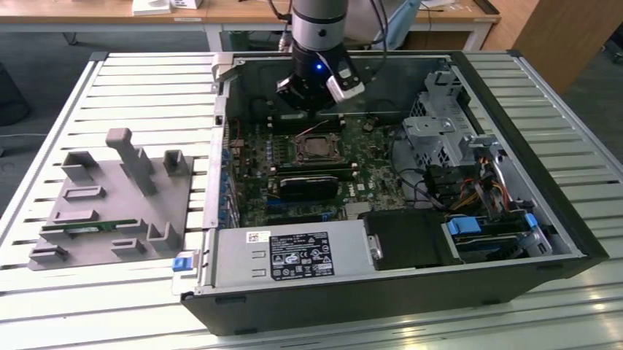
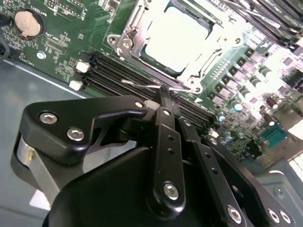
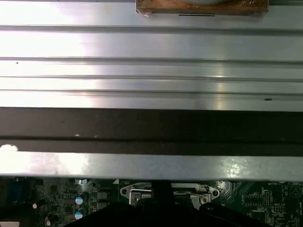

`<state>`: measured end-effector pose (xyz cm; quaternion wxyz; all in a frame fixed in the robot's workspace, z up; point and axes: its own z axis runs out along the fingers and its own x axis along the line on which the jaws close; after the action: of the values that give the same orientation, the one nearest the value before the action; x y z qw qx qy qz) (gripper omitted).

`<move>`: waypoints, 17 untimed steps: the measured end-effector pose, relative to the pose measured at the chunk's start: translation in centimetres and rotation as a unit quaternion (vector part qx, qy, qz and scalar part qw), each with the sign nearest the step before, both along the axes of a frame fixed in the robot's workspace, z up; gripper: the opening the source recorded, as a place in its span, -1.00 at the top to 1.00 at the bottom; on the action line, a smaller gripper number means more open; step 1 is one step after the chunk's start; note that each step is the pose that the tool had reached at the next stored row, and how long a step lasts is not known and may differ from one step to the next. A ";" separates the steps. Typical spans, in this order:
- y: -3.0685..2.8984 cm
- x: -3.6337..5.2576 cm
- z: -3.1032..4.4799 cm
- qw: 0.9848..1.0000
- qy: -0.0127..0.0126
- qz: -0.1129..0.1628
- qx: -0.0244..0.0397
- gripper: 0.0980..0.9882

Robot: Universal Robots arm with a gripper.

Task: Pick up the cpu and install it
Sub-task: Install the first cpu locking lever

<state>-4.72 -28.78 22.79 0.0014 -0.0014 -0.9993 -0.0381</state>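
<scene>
The cpu (image 2: pixel 176 34) lies flat in the motherboard socket as a bright silvery square, with the metal socket frame (image 2: pixel 124 43) around it. In the exterior view the cpu (image 1: pixel 314 148) sits mid-board inside the open computer case. My gripper (image 2: pixel 163 92) hangs just off the socket's edge, black fingers (image 2: pixel 164 124) pressed together, shut. Its tip meets the thin wire socket lever (image 2: pixel 142 85); I cannot tell whether it grips the wire. In the exterior view the gripper (image 1: pixel 311 108) is low over the board, just behind the socket.
Black memory slots (image 2: pixel 113 71) run beside the socket, and a coin battery (image 2: pixel 26 22) sits farther off. A black block (image 1: pixel 306 186), the power supply (image 1: pixel 292 255) and a drive cage (image 1: pixel 443 124) crowd the case. A grey fixture (image 1: pixel 117 204) holding a green memory stick (image 1: pixel 83 227) stands on the exterior view's left.
</scene>
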 end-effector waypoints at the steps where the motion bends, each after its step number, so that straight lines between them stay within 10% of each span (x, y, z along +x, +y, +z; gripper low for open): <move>1: 0.03 0.15 -0.07 1.000 0.000 0.000 0.000 0.98; 17: 0.32 1.50 -1.09 1.000 0.000 0.000 0.000 0.98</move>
<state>-3.22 -28.46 21.70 0.0014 -0.0014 -0.9993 -0.0380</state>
